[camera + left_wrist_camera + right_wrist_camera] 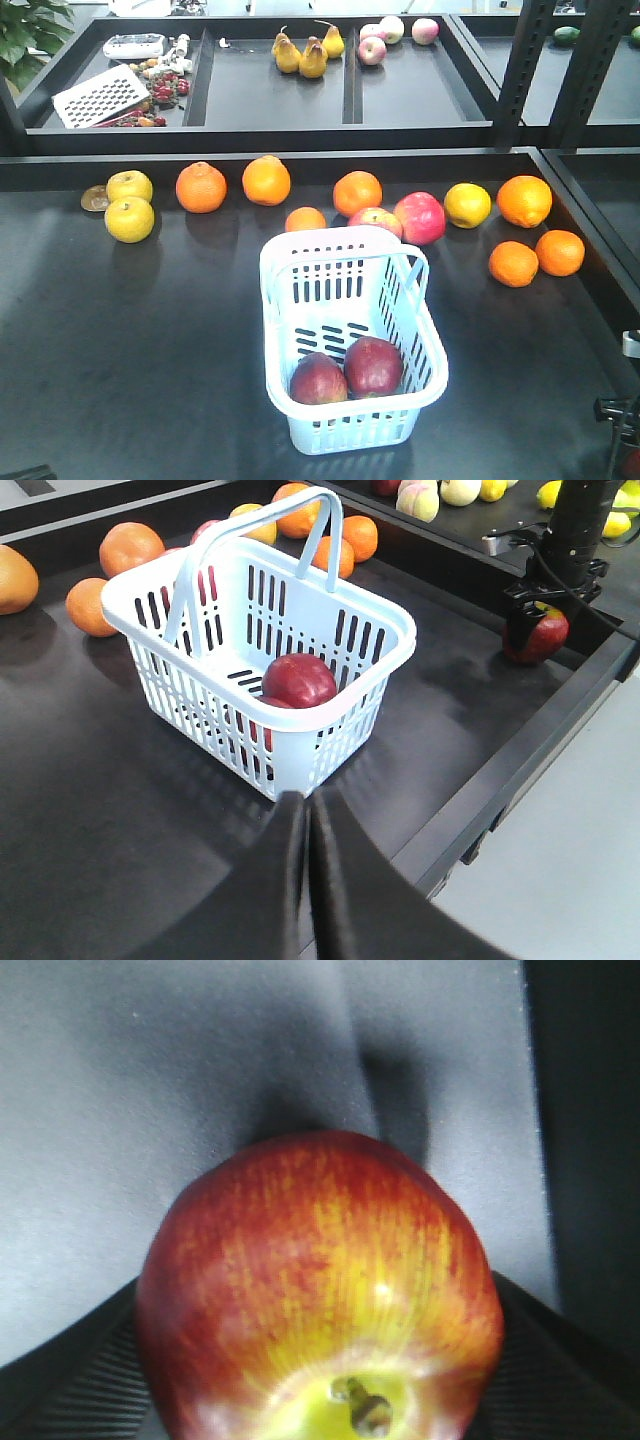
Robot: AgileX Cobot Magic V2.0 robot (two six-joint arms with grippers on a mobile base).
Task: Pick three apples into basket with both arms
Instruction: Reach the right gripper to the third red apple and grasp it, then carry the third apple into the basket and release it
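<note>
A light-blue plastic basket (271, 300) stands mid-table with two dark red apples (373, 365) in it; it also shows in the left wrist view (399, 638), with one of its apples (298, 678). My right gripper (538, 620) is at the table's front right corner, shut on a red-and-yellow apple (320, 1280) held just above the dark surface. In the front view only its edge (622, 432) shows. My left gripper (305, 808) is shut and empty, at the front left, well away from the basket. Two more reddish apples (419, 217) lie behind the basket.
Oranges (201, 187) and yellow fruits (130, 220) lie in a row behind the basket, with two more oranges (513, 263) at the right. A raised table rim (520, 770) runs along the edge. A back shelf holds pears (300, 55), apples and a grater (100, 97).
</note>
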